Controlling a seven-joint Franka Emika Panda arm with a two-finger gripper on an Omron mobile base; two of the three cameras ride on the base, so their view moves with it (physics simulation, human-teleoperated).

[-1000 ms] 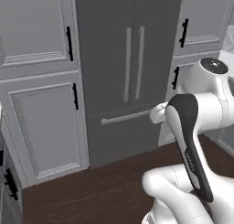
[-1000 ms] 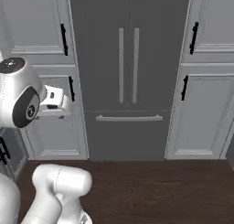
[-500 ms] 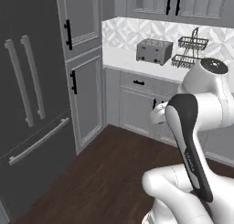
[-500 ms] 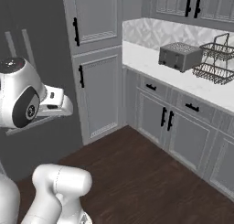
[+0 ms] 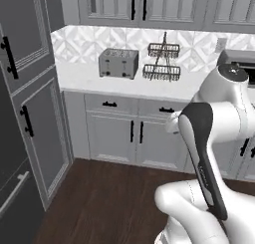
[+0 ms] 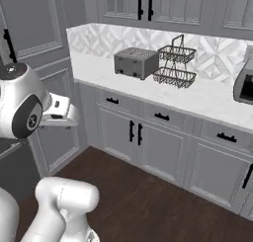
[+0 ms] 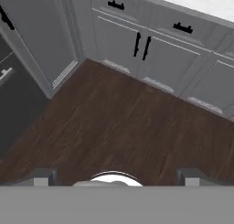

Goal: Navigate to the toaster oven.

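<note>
The toaster oven (image 6: pixel 244 82) is a grey box with a dark glass front, standing on the white counter (image 6: pixel 210 101) at the far right edge of the right base view. In the left base view its top corner (image 5: pixel 240 58) peeks out behind my arm's upper joint. My gripper (image 7: pixel 116 177) points down at the dark wood floor (image 7: pixel 119 122), well short of the counter. Its fingertips (image 7: pixel 44 176) stand far apart, open, with nothing between them.
A silver slot toaster (image 6: pixel 137 62) and a two-tier wire rack (image 6: pixel 176 63) sit on the counter left of the oven. Grey base cabinets (image 5: pixel 132 138) run below it. Tall grey cabinets (image 5: pixel 35 118) and the dark fridge (image 5: pixel 12 193) stand at the left.
The whole picture has swung from the fridge doors to the counter, so the base has turned right. The toaster oven has come into view at the right edge.
</note>
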